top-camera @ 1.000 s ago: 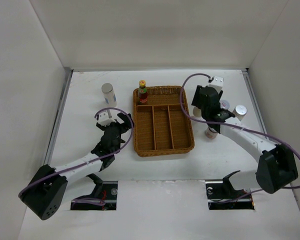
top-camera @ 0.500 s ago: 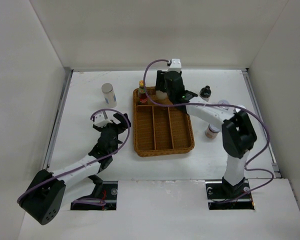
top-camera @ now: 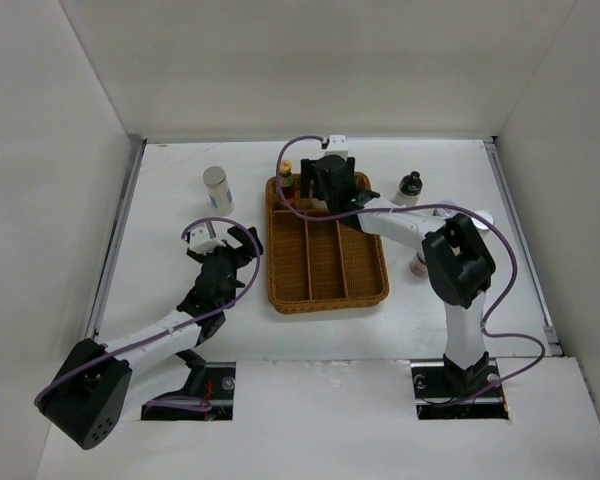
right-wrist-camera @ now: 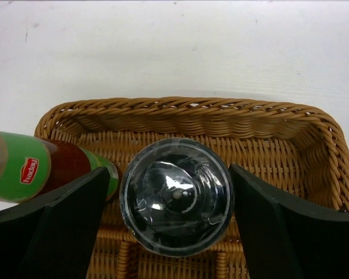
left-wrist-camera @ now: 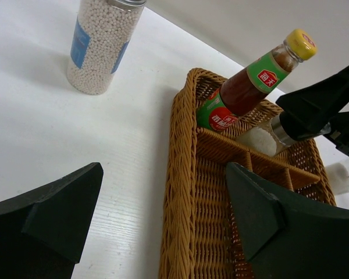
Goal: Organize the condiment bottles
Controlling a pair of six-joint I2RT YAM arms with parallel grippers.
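Right claw (right-wrist-camera: 168,174): opening around a spice jar (right-wrist-camera: 175,203), one finger on each side of its round lid.
Spice jar: over the wicker tray's (top-camera: 325,295) far compartment; its base is hidden.
Red sauce bottle (left-wrist-camera: 244,87): just left of the jar, in the tray's far-left corner.
Left claw (left-wrist-camera: 163,171): wide open and empty, above the desk (top-camera: 180,220).
Hidden: a jar (top-camera: 418,265) right of the tray is mostly behind the right arm.

The tray (left-wrist-camera: 177,174) is rough woven wicker; the sauce bottle (left-wrist-camera: 244,87) glossy glass.
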